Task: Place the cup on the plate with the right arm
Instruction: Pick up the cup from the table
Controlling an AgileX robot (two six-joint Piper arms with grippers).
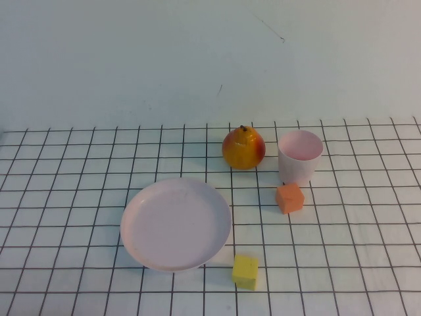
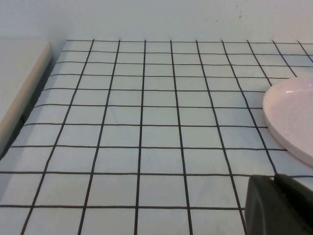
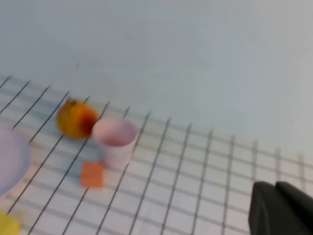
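The pale pink cup (image 1: 300,157) stands upright and empty on the gridded table, right of the pear. It also shows in the right wrist view (image 3: 115,139). The round pale pink plate (image 1: 175,222) lies empty to the front left of the cup; its rim shows in the left wrist view (image 2: 293,117) and in the right wrist view (image 3: 10,156). Neither arm shows in the high view. My right gripper (image 3: 275,185) is shut and empty, well off to the cup's right. My left gripper (image 2: 274,178) is shut and empty, in front of the plate.
A yellow-red pear (image 1: 243,147) stands left of the cup. An orange cube (image 1: 289,198) lies just in front of the cup. A yellow cube (image 1: 245,271) sits at the plate's front right. A pale wall rises behind the table.
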